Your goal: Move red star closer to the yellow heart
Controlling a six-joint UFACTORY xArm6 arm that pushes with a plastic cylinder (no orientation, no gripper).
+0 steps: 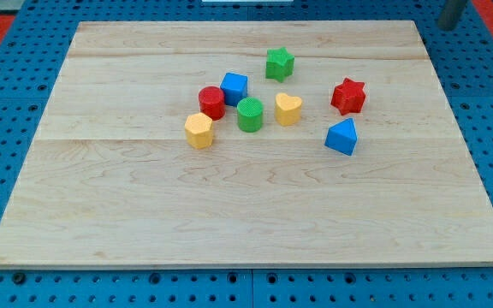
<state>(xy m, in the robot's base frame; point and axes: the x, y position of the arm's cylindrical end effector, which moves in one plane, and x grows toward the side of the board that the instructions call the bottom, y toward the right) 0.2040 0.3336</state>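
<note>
The red star (348,95) lies on the wooden board (229,214), right of centre. The yellow heart (288,109) lies to its left and slightly lower, with a clear gap between them. A dark rod shows at the view's top right corner, beyond the board's edge; my tip (446,26) is far up and right of the red star and touches no block.
A green star (279,63) lies above the heart. A blue triangular block (341,137) lies below the red star. Left of the heart, close together, lie a green cylinder (249,114), a blue cube (234,87), a red cylinder (211,102) and a yellow block (198,131).
</note>
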